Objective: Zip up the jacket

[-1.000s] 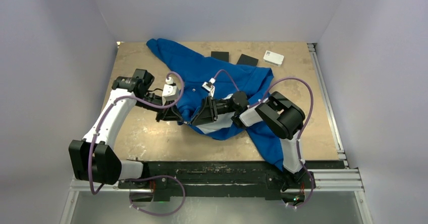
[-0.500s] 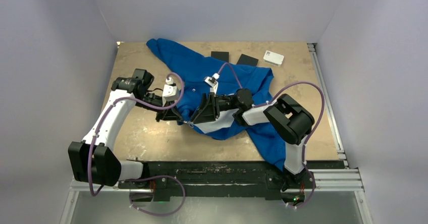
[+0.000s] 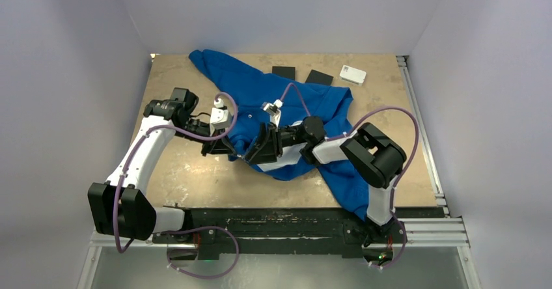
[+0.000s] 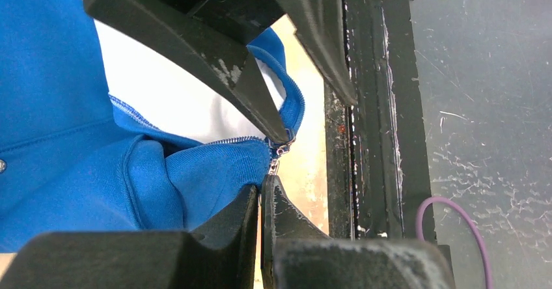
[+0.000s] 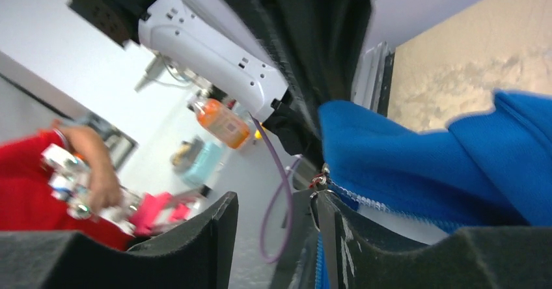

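— Starting with the large royal-blue soft fabric jacket (image 3: 250,97): where does it lie?

— Crumpled across the middle of the scuffed tan table top (image 3: 185,175). One sleeve reaches toward the far left corner. Another fold trails over the near edge beside the right arm's base. Its front is parted near the grippers, so the white inner lining (image 4: 176,100) shows. The thin silvery zipper (image 4: 244,140) runs along the blue edge to a small metal slider (image 4: 281,147).

— And the left gripper (image 4: 262,188)?

— Closed tight, with its two black fingers pressed flat together. The slider's little tab hangs right down into the seam between the tips, so it looks pinched there, at the bottom of the jacket's opening.

— The right gripper (image 4: 316,116)?

— Roughly half open, facing the left one from the opposite side. One black fingertip (image 4: 276,129) touches the slider from above, and the other stands apart from it. Nothing is clamped between them. In its own wrist view, the blue hem and the zipper teeth lie against one finger.

— What sits around the jacket?

— Along the far edge are two flat black square pads (image 3: 282,71), just beside the jacket. A small white rectangular box (image 3: 352,74) lies further right, well apart from it. Purple cables (image 3: 384,110) loop off both arms.
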Robot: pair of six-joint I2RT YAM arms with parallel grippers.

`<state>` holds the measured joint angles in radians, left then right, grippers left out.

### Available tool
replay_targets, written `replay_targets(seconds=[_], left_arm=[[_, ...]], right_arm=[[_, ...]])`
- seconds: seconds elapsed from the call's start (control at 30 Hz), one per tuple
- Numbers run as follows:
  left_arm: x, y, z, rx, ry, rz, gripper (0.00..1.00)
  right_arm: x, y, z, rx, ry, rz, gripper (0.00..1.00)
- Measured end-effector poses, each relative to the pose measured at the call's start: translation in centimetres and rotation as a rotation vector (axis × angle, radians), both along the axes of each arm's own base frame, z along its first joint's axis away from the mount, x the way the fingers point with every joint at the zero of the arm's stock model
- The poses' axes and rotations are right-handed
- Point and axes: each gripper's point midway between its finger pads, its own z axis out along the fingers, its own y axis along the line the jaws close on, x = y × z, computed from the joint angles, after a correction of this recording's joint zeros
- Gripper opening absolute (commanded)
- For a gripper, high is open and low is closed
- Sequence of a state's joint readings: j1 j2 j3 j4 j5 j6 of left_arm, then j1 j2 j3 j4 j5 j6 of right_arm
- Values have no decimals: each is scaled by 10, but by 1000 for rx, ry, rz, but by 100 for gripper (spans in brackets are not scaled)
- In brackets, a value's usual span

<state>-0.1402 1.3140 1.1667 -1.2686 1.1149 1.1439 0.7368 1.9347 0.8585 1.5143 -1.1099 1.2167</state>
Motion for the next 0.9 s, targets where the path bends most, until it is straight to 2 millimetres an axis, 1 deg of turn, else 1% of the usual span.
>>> replay_targets(seconds=[0.17, 0.23, 0.3, 0.37, 0.47, 0.6, 0.77, 0.83, 0.9], left_arm=[[2, 0, 0, 2, 0, 9, 0], [3, 0, 0, 2, 1, 13, 0], [4, 0, 0, 2, 4, 16, 0], [4, 0, 0, 2, 4, 17, 0], [4, 0, 0, 2, 9, 20, 0], [7, 1, -1, 14, -4, 26, 0], [8, 1, -1, 14, -5, 27, 0], [8, 1, -1, 14, -5, 27, 0], [7, 1, -1, 14, -1, 28, 0]], right_arm=[[-8, 12, 12, 32, -219, -34, 38], [-6, 18, 21, 35, -290, -61, 29], [-3, 23, 25, 30, -343, -93, 27], [3, 25, 21, 1, -374, -126, 26], [13, 26, 3, -73, -399, -171, 26], [16, 24, -14, -139, -417, -182, 28], [16, 22, -16, -164, -444, -196, 29], [16, 20, -14, -166, -455, -199, 32], [15, 19, -13, -169, -462, -198, 38]])
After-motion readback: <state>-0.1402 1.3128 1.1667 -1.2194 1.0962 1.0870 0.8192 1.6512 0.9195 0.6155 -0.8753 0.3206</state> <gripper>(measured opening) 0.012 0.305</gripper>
